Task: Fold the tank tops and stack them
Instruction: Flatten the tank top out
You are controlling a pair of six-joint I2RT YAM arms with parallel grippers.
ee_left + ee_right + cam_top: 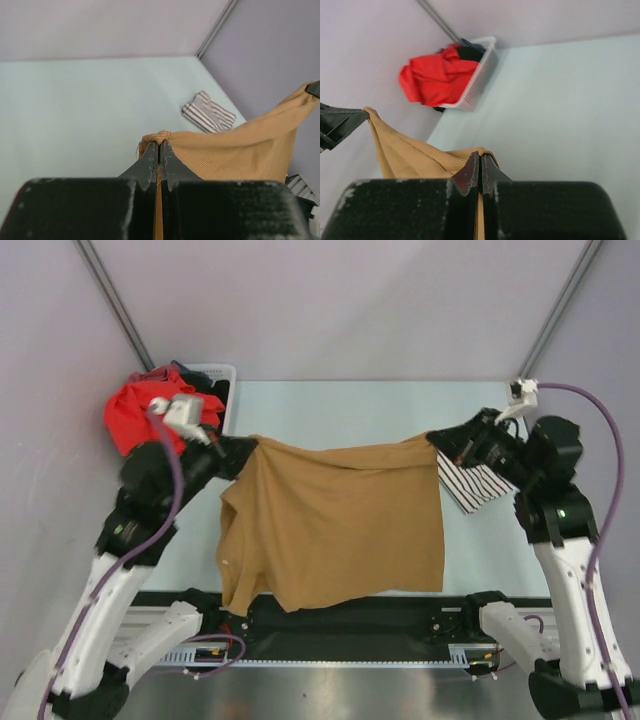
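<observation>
Tan top (340,525) clamped in left gripper (159,144), right gripper (480,156).

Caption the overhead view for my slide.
Left gripper and right gripper stretch the tan tank top between them; striped tank top lies nearby.

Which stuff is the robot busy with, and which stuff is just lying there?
For the job: tan tank top, pinched by the left gripper and right gripper; striped tank top, lying folded.
Just lying about: white basket; red cloth in it.
</observation>
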